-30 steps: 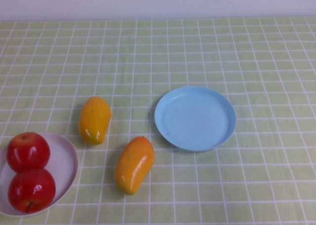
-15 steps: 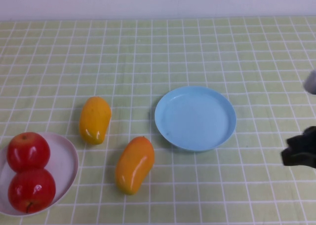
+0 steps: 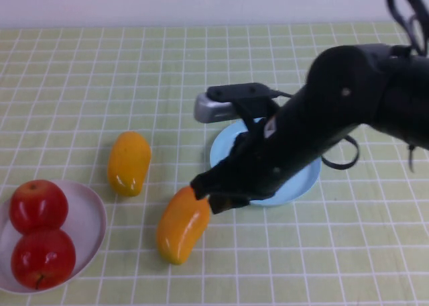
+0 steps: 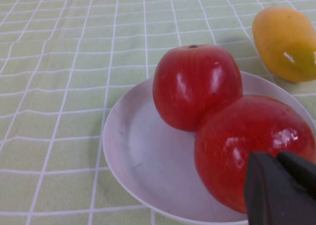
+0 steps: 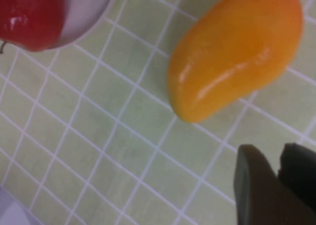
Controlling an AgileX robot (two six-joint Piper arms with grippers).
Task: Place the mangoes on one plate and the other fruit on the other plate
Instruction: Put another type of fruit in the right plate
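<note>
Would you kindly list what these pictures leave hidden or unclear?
- High view: the right arm covers much of the blue plate and the near mango's upper end; the right gripper is dark.
- High view: the left gripper is off frame; the white plate is cut by the edge.
- Left wrist view: the left gripper hides part of an apple.

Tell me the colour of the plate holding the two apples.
White, faintly lilac plate; clearest in the left wrist view.

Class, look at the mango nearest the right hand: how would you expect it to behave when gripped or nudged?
The mango looks glossy, so it is probably slippery between the right hand's fingers. Its rounded, elongated body lies on a flat tablecloth, so a nudge may roll or spin it. It appears rigid, unlikely to sag.
</note>
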